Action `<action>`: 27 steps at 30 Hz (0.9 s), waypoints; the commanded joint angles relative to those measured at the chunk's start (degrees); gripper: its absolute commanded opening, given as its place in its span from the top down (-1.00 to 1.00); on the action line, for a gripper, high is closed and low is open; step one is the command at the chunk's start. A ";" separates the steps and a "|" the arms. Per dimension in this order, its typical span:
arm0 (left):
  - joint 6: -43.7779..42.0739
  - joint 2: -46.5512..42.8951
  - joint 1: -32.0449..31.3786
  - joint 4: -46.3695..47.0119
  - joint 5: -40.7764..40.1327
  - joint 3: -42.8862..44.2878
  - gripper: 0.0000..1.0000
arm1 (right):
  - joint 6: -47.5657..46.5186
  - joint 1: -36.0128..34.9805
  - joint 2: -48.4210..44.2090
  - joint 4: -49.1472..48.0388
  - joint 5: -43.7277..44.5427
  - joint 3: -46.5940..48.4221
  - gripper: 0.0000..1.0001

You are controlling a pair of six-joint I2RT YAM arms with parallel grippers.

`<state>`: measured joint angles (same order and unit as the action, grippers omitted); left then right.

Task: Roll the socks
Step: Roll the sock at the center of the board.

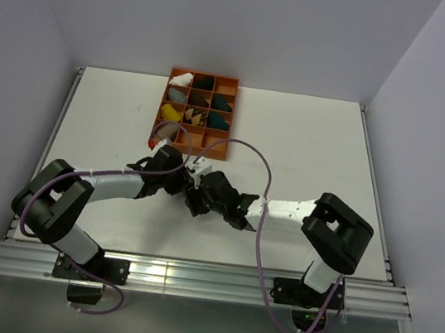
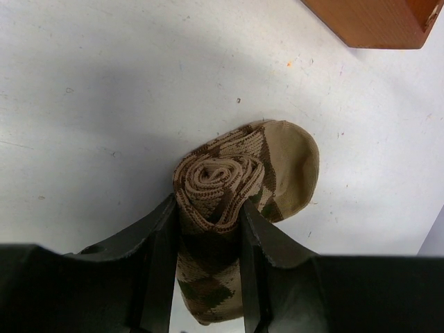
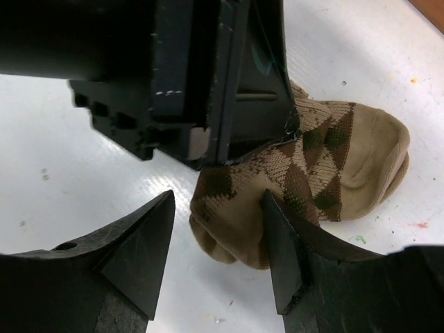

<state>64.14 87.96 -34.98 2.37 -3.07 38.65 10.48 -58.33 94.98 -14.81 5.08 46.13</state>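
The socks (image 2: 218,182) form a tight spiral roll of tan-and-dark-brown argyle knit, with a plain tan toe sticking out to the right. I cannot tell the two socks apart in the bundle. My left gripper (image 2: 208,225) is shut on the roll, one finger pressed on each side. In the right wrist view the socks (image 3: 312,156) lie on the white table under the left gripper's black body (image 3: 187,69). My right gripper (image 3: 216,208) is open, its right finger (image 3: 281,243) touching the roll's near end. In the top view the left gripper (image 1: 189,182) and right gripper (image 1: 203,201) meet at the table's middle.
An orange compartment tray (image 1: 206,75) with several coloured sock bundles stands at the back of the table, and its corner (image 2: 368,24) shows just beyond the roll. The two arms crowd each other closely. A purple cable (image 1: 265,173) loops over the right arm.
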 commanded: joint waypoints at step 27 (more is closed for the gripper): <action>-2.09 -3.15 -0.70 -7.73 4.39 1.25 0.70 | 6.31 2.59 16.56 12.88 11.98 9.51 0.84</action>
<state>64.14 87.13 -32.36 0.84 -3.46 39.33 15.42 -60.34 106.91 -9.80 20.27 57.14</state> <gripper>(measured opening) 0.390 0.179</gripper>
